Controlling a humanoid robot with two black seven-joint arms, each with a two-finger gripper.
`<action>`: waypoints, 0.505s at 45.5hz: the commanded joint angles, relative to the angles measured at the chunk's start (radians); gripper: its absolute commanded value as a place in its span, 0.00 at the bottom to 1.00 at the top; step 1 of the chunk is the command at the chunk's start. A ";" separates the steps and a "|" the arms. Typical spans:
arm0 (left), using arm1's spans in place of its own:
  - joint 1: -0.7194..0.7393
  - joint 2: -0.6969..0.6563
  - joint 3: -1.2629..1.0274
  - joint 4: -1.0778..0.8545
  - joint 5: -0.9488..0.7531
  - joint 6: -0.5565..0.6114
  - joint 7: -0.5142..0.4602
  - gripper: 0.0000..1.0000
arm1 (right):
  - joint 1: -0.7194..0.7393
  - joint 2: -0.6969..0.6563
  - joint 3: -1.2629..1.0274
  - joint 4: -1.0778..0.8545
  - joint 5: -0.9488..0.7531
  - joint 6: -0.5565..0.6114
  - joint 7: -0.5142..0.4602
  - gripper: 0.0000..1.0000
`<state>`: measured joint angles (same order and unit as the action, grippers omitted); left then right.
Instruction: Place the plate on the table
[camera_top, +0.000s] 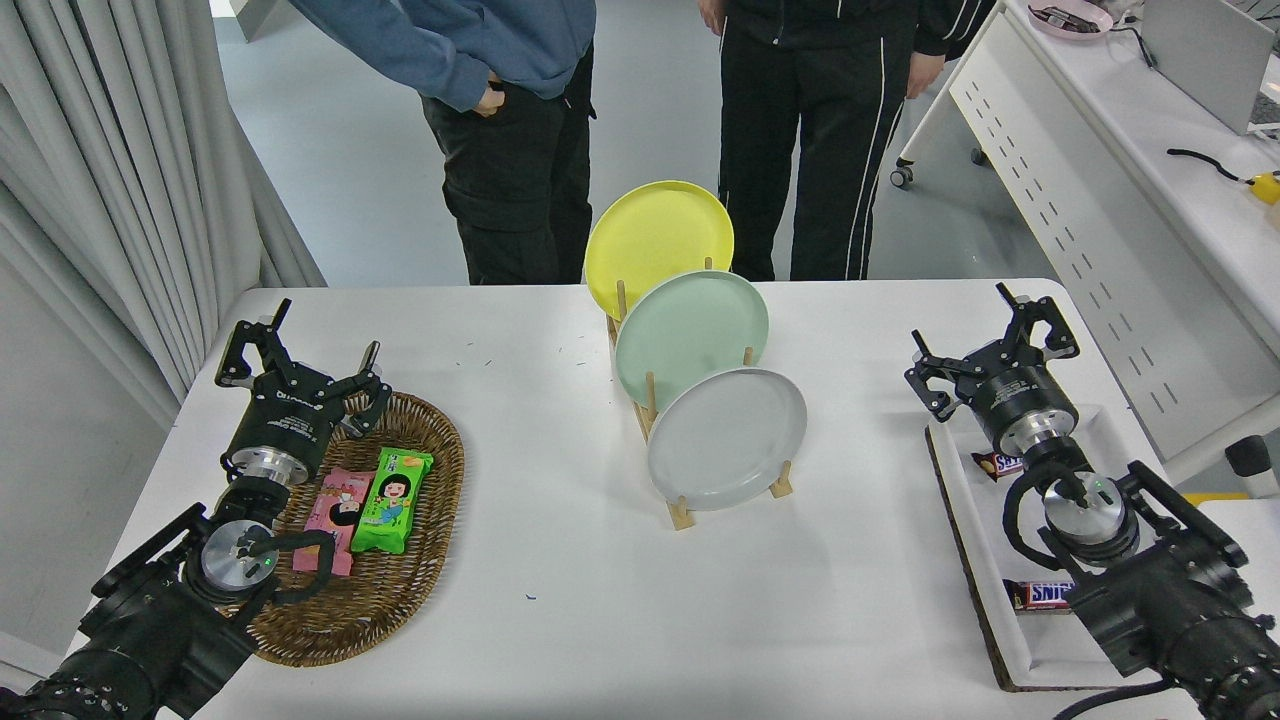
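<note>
The light-grey plate (727, 437) stands tilted in the front slot of a wooden rack (683, 513) in the middle of the white table (560, 620). A mint-green plate (691, 337) and a yellow plate (657, 243) stand behind it in the same rack. My right gripper (985, 345) is open and empty, well right of the rack, above the far end of a white tray. My left gripper (300, 350) is open and empty, parked at the left over the far end of a wicker basket.
The wicker basket (425, 590) holds a green snack pack (391, 501) and a pink one (337, 513). The white tray (975, 570) at the right holds chocolate bars (1040, 595). Two people stand at the far side. A white perforated-panel desk (1090, 210) stands at the upper right.
</note>
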<state>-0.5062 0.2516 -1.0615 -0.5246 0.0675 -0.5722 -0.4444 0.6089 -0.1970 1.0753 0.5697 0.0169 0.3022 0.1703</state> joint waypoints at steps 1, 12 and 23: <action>0.000 0.000 -0.002 0.000 0.000 -0.002 0.003 1.00 | 0.002 0.001 -0.009 0.001 0.000 0.000 0.000 1.00; 0.000 0.000 0.000 0.000 0.000 0.000 0.001 1.00 | 0.005 0.001 -0.008 -0.002 0.000 0.000 0.000 1.00; 0.000 0.000 0.000 0.000 0.002 0.000 0.001 1.00 | 0.005 0.001 -0.008 -0.010 0.000 -0.003 0.000 1.00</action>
<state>-0.5062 0.2516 -1.0615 -0.5246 0.0683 -0.5722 -0.4431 0.6125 -0.1959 1.0683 0.5653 0.0169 0.3021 0.1703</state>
